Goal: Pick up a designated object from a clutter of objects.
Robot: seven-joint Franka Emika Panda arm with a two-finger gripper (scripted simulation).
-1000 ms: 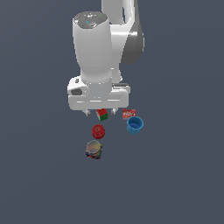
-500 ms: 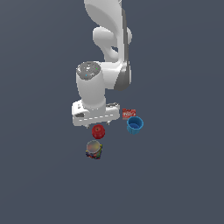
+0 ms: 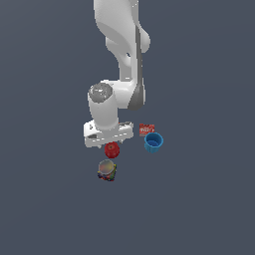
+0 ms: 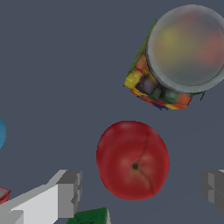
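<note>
The designated object, a glossy red fruit with a dimpled top (image 4: 132, 159), lies on the dark floor and shows in the exterior view as a small red fruit (image 3: 112, 149) just under the white hand. My gripper (image 4: 141, 187) is open, with one grey fingertip (image 4: 70, 191) on each side of the fruit and clear gaps to it. In the exterior view the gripper (image 3: 110, 143) hangs directly over the fruit. The rest of the clutter of objects lies close around it.
A multicoloured can with a pale top (image 4: 183, 57) (image 3: 107, 170) stands close beside the fruit. A blue cup (image 3: 153, 142) and a flat red-white box (image 3: 146, 129) lie toward the exterior view's right. A green cube corner (image 4: 89, 216) shows by one finger.
The hand has come down toward the red fruit and now sits just above it. It now covers the red-green cube in the exterior view. The objects have not moved.
</note>
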